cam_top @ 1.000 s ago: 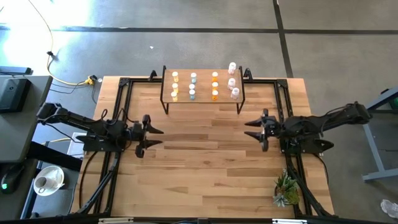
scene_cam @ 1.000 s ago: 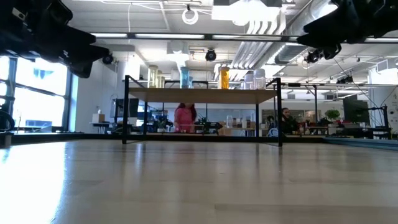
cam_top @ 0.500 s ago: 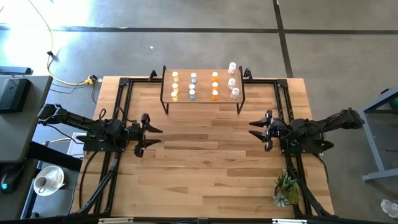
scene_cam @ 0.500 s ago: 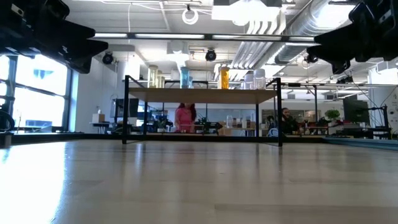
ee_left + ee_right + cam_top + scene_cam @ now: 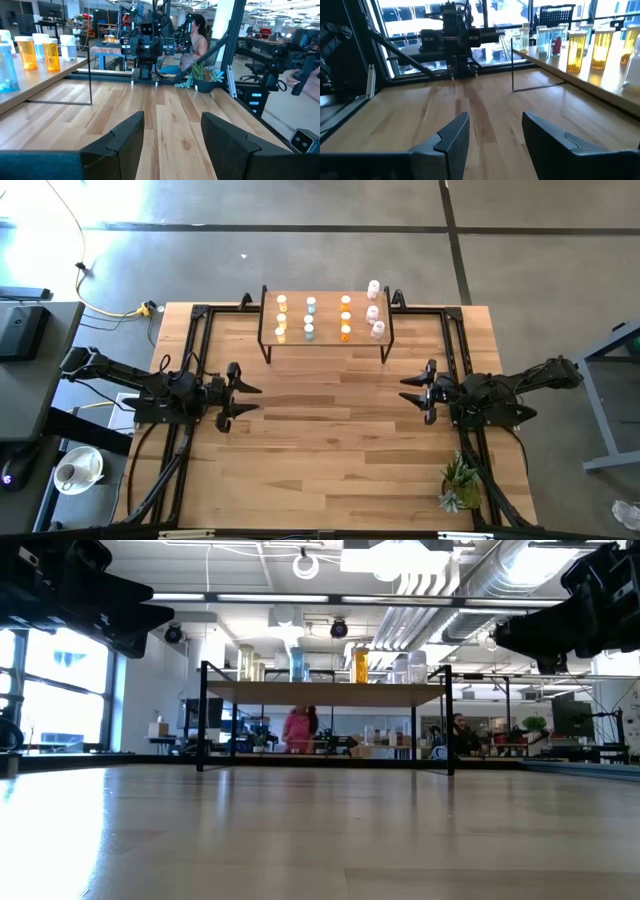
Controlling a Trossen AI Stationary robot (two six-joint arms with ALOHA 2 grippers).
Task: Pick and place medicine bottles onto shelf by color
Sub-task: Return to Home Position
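Observation:
The shelf (image 5: 325, 321), a light-wood board on thin black legs, stands at the table's far edge. Several small bottles stand upright on it in columns: pale yellow (image 5: 281, 317), light blue (image 5: 310, 318), orange (image 5: 345, 318) and pink (image 5: 374, 308). The low view shows them on the board (image 5: 325, 692). My left gripper (image 5: 246, 397) is open and empty at the table's left, pointing right. My right gripper (image 5: 413, 390) is open and empty at the table's right, pointing left. Both stand above the tabletop, well short of the shelf.
A small green plant (image 5: 460, 486) stands near the table's front right corner. Black rails (image 5: 195, 330) run along the table's left, right and far sides. The wooden tabletop (image 5: 330, 430) lies between the two grippers. A person shows in the room beyond (image 5: 298, 730).
My right gripper has drawn back toward the table's right edge, staying open. My left gripper has stayed about where it was.

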